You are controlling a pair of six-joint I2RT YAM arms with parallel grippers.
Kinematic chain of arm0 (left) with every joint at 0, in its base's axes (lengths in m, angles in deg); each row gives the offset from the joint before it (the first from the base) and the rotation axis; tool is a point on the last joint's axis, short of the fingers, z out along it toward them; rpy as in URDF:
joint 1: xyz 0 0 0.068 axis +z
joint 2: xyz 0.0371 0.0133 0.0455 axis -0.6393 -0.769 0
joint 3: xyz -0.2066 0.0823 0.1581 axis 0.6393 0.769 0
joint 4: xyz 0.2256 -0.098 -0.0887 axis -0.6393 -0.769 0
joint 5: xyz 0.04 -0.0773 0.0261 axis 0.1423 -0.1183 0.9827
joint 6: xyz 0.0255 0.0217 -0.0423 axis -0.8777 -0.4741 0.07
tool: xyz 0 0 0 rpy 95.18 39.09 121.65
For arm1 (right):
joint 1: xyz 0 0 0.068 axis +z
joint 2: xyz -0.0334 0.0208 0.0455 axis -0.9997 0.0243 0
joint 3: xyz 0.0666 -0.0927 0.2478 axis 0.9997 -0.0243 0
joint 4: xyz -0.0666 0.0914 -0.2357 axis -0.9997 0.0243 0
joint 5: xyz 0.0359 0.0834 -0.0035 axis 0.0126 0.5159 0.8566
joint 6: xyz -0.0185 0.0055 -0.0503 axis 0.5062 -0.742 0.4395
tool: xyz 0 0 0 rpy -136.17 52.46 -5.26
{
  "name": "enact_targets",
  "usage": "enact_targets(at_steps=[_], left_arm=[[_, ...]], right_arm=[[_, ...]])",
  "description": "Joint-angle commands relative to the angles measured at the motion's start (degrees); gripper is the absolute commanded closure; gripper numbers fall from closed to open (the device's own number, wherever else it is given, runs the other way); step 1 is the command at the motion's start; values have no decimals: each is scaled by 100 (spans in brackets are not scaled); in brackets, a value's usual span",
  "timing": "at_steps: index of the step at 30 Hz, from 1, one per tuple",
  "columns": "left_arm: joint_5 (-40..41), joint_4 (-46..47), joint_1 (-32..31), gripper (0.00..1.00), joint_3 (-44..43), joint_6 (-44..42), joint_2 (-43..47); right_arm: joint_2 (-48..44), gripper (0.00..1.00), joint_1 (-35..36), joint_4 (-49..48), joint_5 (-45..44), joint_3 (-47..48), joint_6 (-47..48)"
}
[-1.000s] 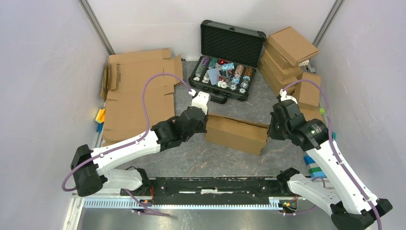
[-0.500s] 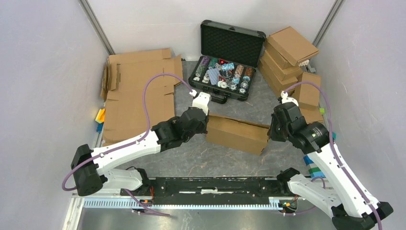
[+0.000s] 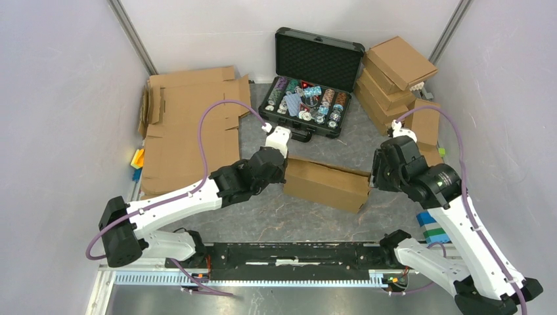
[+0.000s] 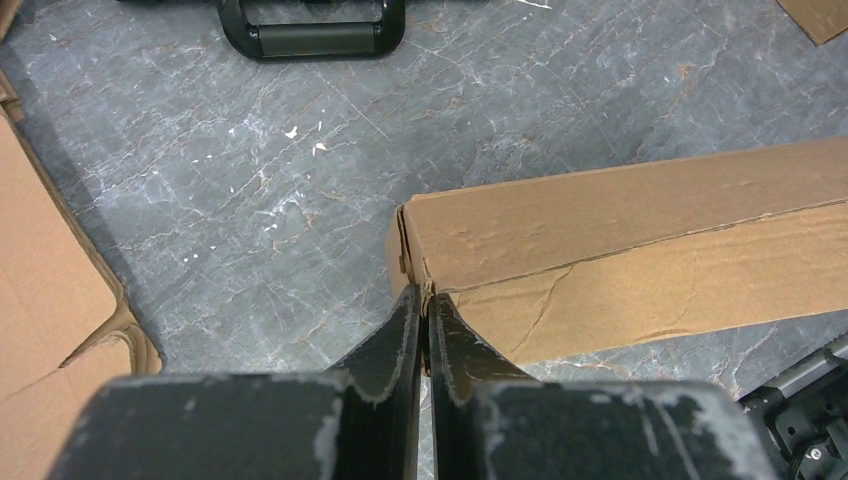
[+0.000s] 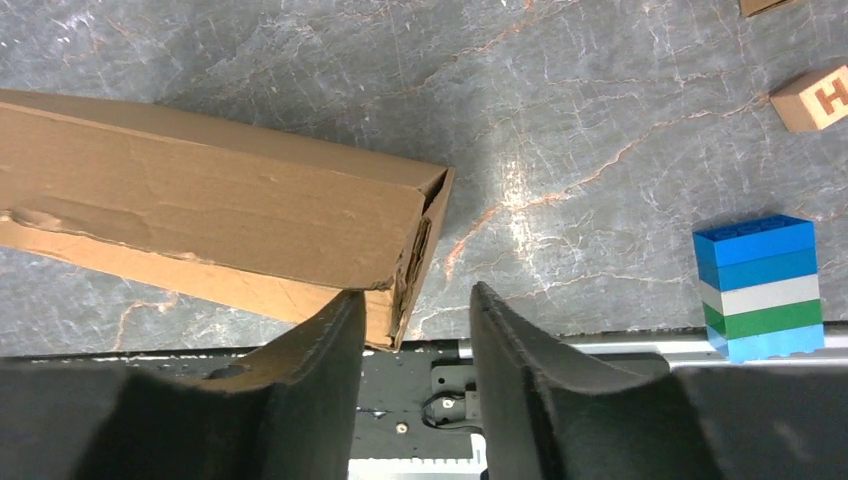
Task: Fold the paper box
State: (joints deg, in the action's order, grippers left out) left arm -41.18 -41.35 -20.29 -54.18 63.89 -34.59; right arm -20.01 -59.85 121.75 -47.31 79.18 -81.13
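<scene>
The paper box (image 3: 325, 184) is a long, folded brown cardboard shape held up above the grey table between my two arms. My left gripper (image 3: 284, 172) is at its left end. In the left wrist view its jaws (image 4: 425, 300) are shut, pinching a thin cardboard edge at the near corner of the paper box (image 4: 620, 230). My right gripper (image 3: 370, 180) is at the right end. In the right wrist view it (image 5: 415, 292) stands open, and the frayed end corner of the paper box (image 5: 200, 210) reaches just past the left finger (image 5: 330, 330) into the gap.
An open black case (image 3: 309, 98) of colourful chips stands behind the box, its handle (image 4: 310, 25) towards me. Flat cardboard sheets (image 3: 187, 125) lie at the left and folded boxes (image 3: 394, 75) are stacked at the right. A blue, white and green brick stack (image 5: 762, 285) and a wooden letter block (image 5: 815, 95) lie at the right.
My right gripper has opened and let go of the box's right end, drawing slightly away to the right. The left gripper has stayed shut at the left corner.
</scene>
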Motion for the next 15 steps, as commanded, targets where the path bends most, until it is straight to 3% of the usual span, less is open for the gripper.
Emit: enact_targets(at_steps=[1, 6, 7, 15], left_arm=[[-22, -325, -88, 91, -104, -7, -103], [4, -351, -105, 91, -99, 9, -76], [11, -351, -109, 91, -95, 13, -62], [56, -386, -124, 91, -104, 13, -44]], right_arm=[[29, 61, 5, 175, -192, 475, 22], [5, 97, 8, 167, -206, 427, -26], [3, 100, 8, 159, -179, 358, -42], [-113, 98, 5, 125, -1, 44, -54]])
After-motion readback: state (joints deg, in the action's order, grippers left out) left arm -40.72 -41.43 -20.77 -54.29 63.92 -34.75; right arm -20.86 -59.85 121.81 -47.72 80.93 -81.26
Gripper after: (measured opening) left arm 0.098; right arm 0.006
